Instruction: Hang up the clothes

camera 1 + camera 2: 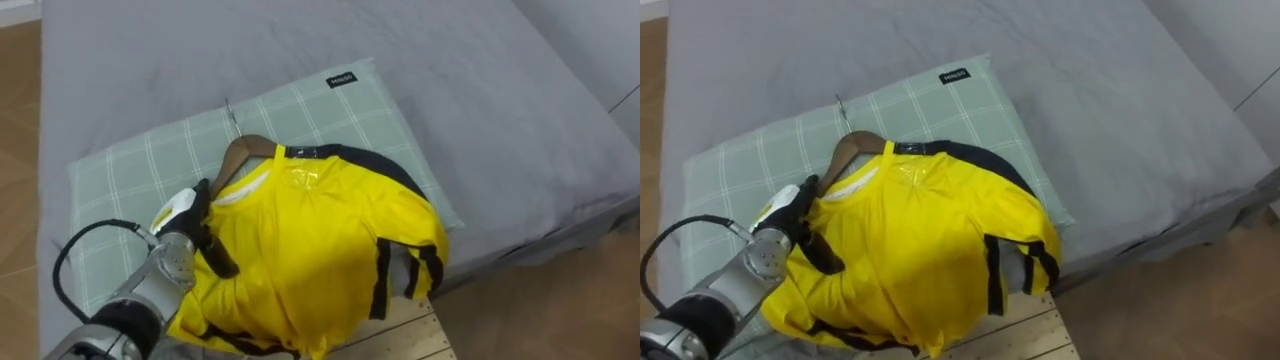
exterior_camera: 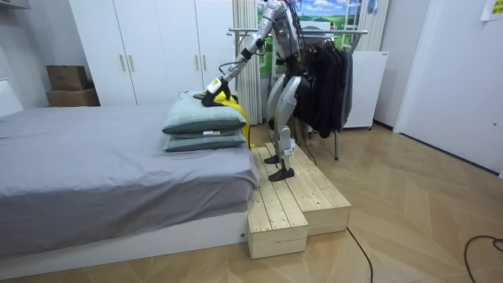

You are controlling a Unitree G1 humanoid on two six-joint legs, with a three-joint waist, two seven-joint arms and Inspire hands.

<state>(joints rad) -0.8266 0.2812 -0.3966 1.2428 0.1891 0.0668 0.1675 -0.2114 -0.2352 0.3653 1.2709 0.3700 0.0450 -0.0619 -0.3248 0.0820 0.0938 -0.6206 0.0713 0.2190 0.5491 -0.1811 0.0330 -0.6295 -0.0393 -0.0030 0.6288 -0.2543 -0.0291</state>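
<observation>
Pick-up step: my left hand (image 1: 195,225), entering from 7 o'clock, starts to close on the yellow shirt (image 1: 320,250) on its wooden hanger (image 1: 243,148) atop the pillow (image 1: 330,110); the next move calls for a lift and a turn to the rack (image 2: 350,32).

The two eye views looked steeply down from the robot's head, close over the pillow (image 1: 300,120) on the bed (image 1: 500,120), which stretched toward 1 o'clock, while the room view stood well back, low, viewing the robot from its 9 o'clock, and shared that pillow and bed.
</observation>
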